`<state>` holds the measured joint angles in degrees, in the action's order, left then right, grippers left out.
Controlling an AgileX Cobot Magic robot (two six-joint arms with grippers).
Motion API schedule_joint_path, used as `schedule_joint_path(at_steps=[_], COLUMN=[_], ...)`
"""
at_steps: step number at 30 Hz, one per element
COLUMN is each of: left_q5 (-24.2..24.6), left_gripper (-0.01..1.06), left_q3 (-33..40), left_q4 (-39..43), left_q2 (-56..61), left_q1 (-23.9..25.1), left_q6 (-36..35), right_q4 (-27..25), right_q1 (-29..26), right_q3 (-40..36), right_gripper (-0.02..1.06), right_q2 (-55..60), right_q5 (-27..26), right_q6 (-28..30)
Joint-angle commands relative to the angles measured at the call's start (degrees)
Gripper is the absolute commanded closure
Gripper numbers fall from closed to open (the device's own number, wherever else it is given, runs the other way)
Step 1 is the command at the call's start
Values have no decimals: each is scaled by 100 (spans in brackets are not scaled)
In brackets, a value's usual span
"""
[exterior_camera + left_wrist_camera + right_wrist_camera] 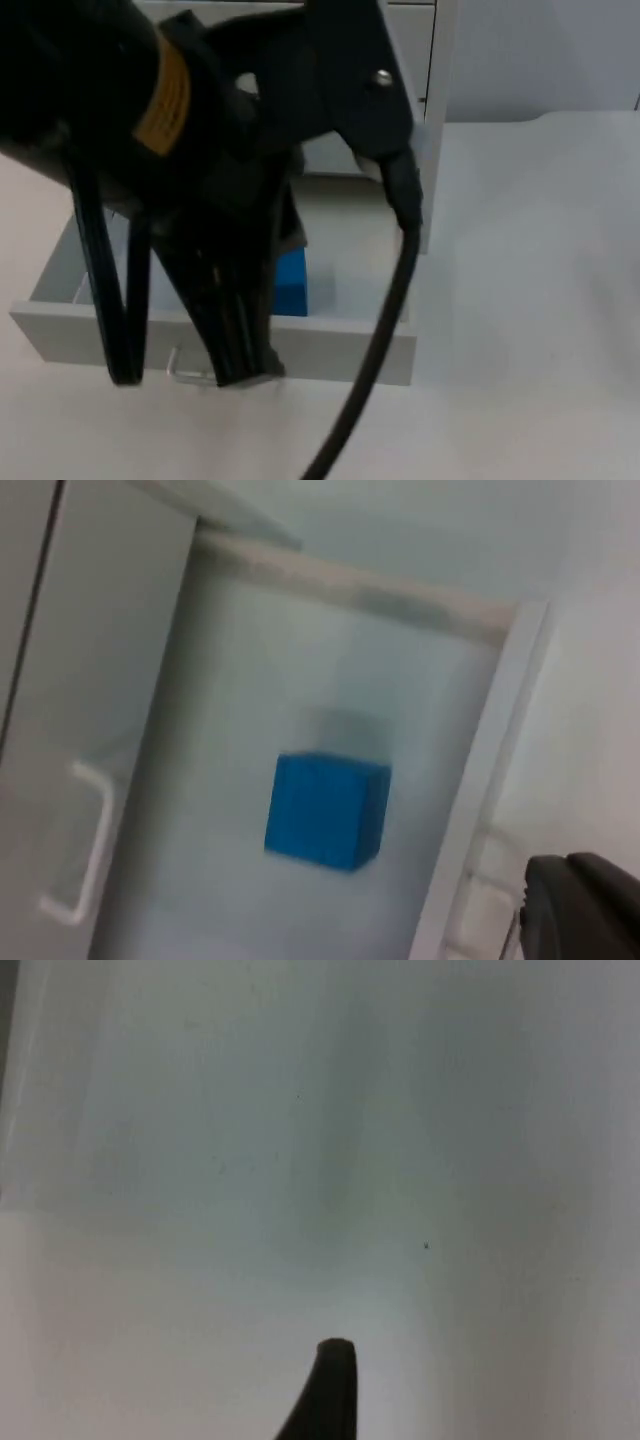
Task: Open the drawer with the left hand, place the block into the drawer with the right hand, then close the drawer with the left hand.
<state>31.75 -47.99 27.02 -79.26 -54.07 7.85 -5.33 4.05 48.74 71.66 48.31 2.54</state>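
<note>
Drawer [330, 345] is pulled out, and the blue block [291, 283] already sits inside on the drawer floor, so 2 of 3 steps look done; only the closing is left, w/ the left arm.

Left hand [240, 375] is high above the drawer, fingertips well above the small metal handle [185, 376], arm reaching steeply down over the open drawer and covering part of the block. Can't tell if its fingers are apart or together. From its wrist the block [327, 811] lies about mid-drawer, clear of the walls.

Right hand [335, 1380] waits off to the side over bare white counter [300, 1160], nothing near it; can't tell its finger state either.
</note>
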Motion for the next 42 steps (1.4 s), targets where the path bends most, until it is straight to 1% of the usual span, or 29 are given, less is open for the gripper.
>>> schedule_joint_path(at_steps=[1, 3, 9, 12, 13, 17, 18, 22, 23, 25, 27, 28, 32, 38, 42], left_q5=[-398, -643, -644, -655, -655, -550, -550, -545, -545, -530, -514, -514, -535, -574, -667], left_gripper=[105, 105, 105, 105, 105, 105, 105, 105, 105, 105, 105, 105, 105, 105, 105], left_q3=[145, 371, 608, 621, 621, 657, 657, 668, 668, 668, 668, 668, 668, 668, 668], left_q4=[104, 144, 354, 801, 801, 1346, 1346, 1947, 1947, 2504, 2941, 2941, 3650, 4098, 4175], left_q2=[-51, -75, -263, -558, -558, -971, -971, -1391, -1391, -1636, -1801, -1801, -2037, -2193, -2300], left_q1=[-71, -71, -71, -71, -71, -71, -71, -71, -71, -71, -71, -71, -71, -71, -50], left_q6=[-75, -75, -112, -583, -583, -1184, -1184, -1659, -1659, -2299, -2690, -2690, -3335, -3707, -3840], right_q4=[77, 77, 77, 77, 77, 77, 77, 77, 77, 77, 77, 77, 77, 77, 77], right_q1=[-44, -44, -44, -44, -44, -44, -44, -44, -44, -44, -44, -44, -44, -44, -44], right_q3=[-22, -22, -22, -22, -22, -22, -22, -22, -22, -22, -22, -22, -22, -22, -22], right_gripper=[29, 29, 29, 29, 29, 29, 29, 29, 29, 29, 29, 29, 29, 29, 29], right_q2=[-60, -60, -60, -60, -60, -60, -60, -60, -60, -60, -60, -60, -60, -60, -60], right_q5=[-13, -13, -13, -28, -28, -28, -28, -28, -28, -28, -28, -28, -52, -75, -88], right_q6=[50, 50, 50, 50, 50, 50, 50, 50, 50, 50, 50, 50, 50, 50, 50])
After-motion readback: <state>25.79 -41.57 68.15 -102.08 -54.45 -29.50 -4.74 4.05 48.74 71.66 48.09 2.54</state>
